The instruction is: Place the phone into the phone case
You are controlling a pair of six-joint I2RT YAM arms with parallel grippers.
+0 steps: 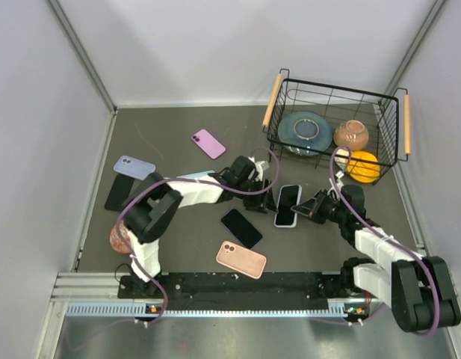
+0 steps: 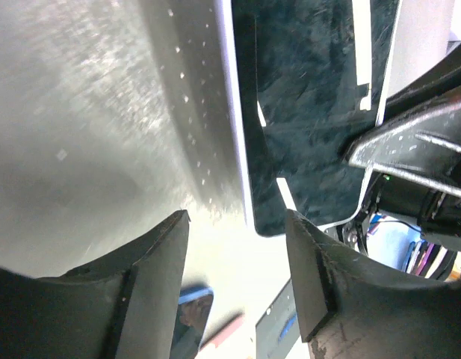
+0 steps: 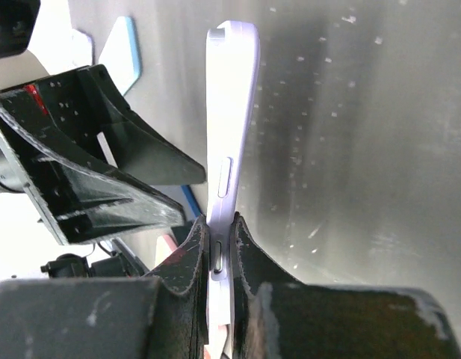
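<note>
My left claw (image 1: 258, 179) is just beside the phone (image 1: 288, 200), off its left long edge. Its jaws stand well apart with nothing between them. In the left wrist view the phone's near corner lies straight ahead of the gap, so I judge the next move is a short push forward and down onto that corner. The phone lies mid-table, its long axis running away from the arm bases and leaning slightly right. It shows black glass framed by the pale lilac rim of the case (image 3: 234, 97), so it looks laid in, though I cannot tell whether every edge has snapped home. On its right long edge my right claw (image 1: 311, 207) is clamped tight across the thickness of the case, side button showing just above the fingers (image 3: 187, 250). That arm is busy steadying it, so the pressing falls to the left, which is free and near
</note>
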